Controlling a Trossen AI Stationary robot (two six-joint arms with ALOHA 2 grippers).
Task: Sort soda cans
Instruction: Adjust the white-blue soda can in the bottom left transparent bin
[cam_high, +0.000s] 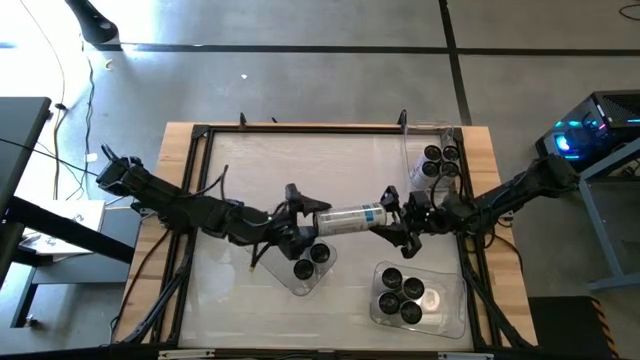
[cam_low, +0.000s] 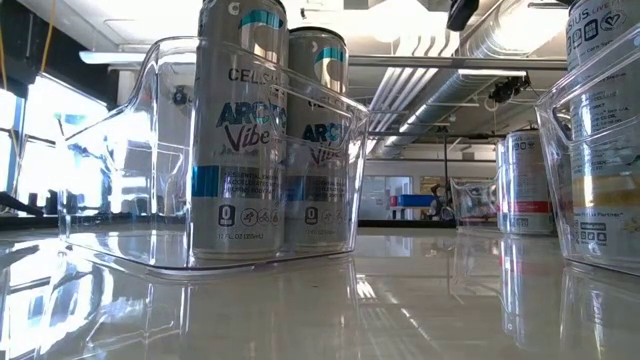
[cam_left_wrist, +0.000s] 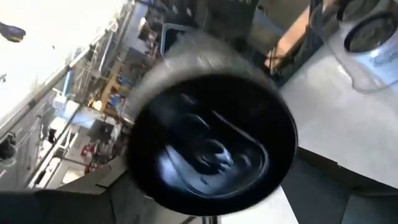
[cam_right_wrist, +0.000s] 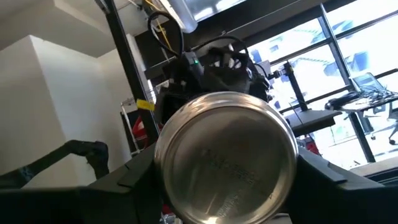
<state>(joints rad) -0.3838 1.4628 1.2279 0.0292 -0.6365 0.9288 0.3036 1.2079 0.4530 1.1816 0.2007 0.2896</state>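
Observation:
One soda can (cam_high: 351, 217), silvery with a blue-labelled side, lies level in the air between my two grippers over the table's middle. My left gripper (cam_high: 312, 217) is at its dark top end (cam_left_wrist: 211, 146). My right gripper (cam_high: 392, 214) is at its silvery bottom end (cam_right_wrist: 227, 158). Neither gripper nor this can shows in the low view. The other cans stand upright in three clear bins: two in the near middle bin (cam_high: 305, 283), several in the near right bin (cam_high: 440, 318) and several in the far right bin (cam_high: 415, 150). My left gripper is part open at the can's dark top end (cam_high: 324, 218), coming level from the table's left along the can's length; the can fills the wrist view and hides the fingertips. My right gripper holds the silvery bottom end (cam_right_wrist: 180, 155) between its two fingers (cam_right_wrist: 127, 180), coming level from the table's right. The can is lifted clear and lies level.
In the low view the near middle bin (cam_low: 130, 150) with its two cans (cam_low: 240, 130) stands close at left. The near right bin (cam_low: 560, 140) is at right and the far bin (cam_low: 470, 195) behind. Bare tabletop (cam_high: 250, 170) lies at far left. A raised black frame (cam_high: 180, 130) rims the table.

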